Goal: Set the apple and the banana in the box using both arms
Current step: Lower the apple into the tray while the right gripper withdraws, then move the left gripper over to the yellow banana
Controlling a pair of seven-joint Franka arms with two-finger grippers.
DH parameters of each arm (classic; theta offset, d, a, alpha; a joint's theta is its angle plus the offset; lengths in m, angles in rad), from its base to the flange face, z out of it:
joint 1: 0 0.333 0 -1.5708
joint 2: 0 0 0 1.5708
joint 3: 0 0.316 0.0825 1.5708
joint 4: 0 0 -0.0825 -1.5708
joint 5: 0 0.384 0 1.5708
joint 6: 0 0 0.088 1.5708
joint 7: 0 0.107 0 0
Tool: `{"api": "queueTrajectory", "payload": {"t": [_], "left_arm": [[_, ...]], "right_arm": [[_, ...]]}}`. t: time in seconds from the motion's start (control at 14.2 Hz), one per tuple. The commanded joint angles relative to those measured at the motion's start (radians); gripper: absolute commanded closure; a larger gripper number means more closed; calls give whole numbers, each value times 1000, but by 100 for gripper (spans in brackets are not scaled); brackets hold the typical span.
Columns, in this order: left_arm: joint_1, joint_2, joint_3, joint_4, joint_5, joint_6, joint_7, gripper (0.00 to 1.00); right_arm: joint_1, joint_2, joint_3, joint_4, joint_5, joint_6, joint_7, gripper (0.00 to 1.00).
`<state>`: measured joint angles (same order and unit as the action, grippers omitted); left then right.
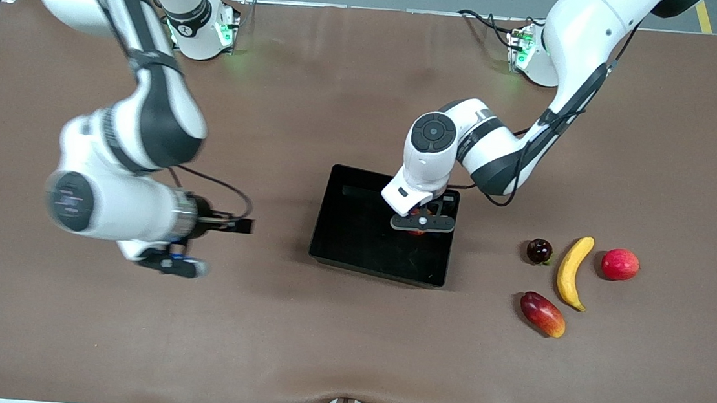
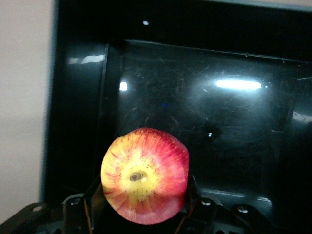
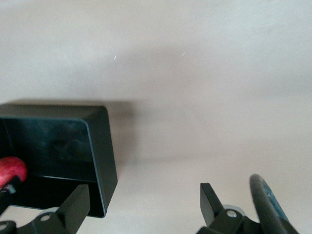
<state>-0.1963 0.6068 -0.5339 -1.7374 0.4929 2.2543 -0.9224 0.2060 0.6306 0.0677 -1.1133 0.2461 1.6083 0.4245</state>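
Observation:
My left gripper is shut on the apple, red with yellow streaks and a pale stem dimple, and holds it over the black box near the box's wall at the left arm's end. In the front view only a sliver of the apple shows under the hand. The box floor is bare. The banana lies on the table toward the left arm's end. My right gripper is open and empty above the table beside the box's other end; its wrist view shows a box corner.
Around the banana lie a dark round fruit, a smooth pinkish-red round fruit and an oval red-and-yellow fruit. The brown table stretches wide on the front camera's side of the box.

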Motion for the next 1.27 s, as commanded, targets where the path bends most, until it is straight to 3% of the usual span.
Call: {"api": "queueTrajectory", "payload": {"t": [0.0, 0.35, 0.49, 0.64, 0.71, 0.78, 1.06, 1.2], "left_arm": [[3, 16, -3, -21, 50, 60, -10, 100], [-11, 51, -3, -30, 102, 60, -47, 100], [-23, 59, -3, -36, 107, 60, -52, 100], [-32, 68, -1, -31, 107, 60, -78, 95], [-32, 70, 2, -31, 107, 59, -81, 57], [-29, 67, 2, -31, 107, 56, -81, 1], [-17, 22, 2, -10, 107, 41, -73, 0], [-8, -13, 2, 24, 107, -13, -44, 0]], "right_arm": [[-68, -63, 9, -6, -16, -30, -1, 0], [-175, -118, 1, -6, -43, -53, -125, 0], [-178, -147, 9, -6, -175, -60, -141, 0], [-181, -189, 4, -6, -203, -100, -142, 0], [-198, -207, 3, -6, -202, -122, -145, 0], [-232, -227, 9, -6, -196, -136, -162, 0], [-296, -316, 7, -32, -192, -224, -325, 0], [-312, -395, 7, -130, -191, -213, -326, 0]]}}
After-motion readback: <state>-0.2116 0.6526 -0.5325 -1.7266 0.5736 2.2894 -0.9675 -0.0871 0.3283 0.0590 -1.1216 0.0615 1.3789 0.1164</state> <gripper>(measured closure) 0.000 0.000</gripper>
